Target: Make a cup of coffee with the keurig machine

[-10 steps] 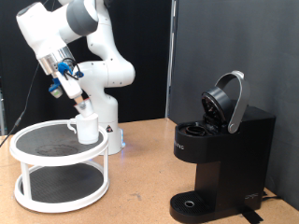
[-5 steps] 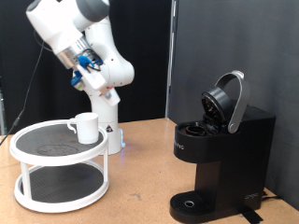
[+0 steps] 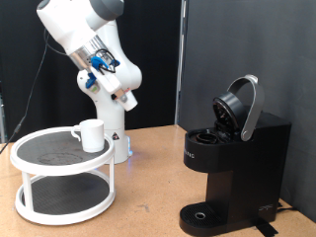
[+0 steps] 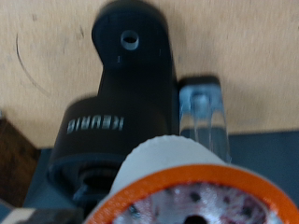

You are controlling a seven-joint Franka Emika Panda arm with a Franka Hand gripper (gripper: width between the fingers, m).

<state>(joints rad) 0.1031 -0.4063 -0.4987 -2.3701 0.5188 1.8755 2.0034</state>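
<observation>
"keurig" lettering on keurig machine (image 4: 112, 121)

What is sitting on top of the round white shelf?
The cup stands on the round white shelf's top tier, near its back edge. The lower tier is plainly visible.

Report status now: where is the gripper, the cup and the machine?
Gripper raised, carrying a pod. Cup on white two-tier stand. Keurig machine lid open, drip base bare.

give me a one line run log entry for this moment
hand: raised, holds orange-rimmed white pod | black keurig machine: lid open | small white ceramic mug: on round white shelf
</observation>
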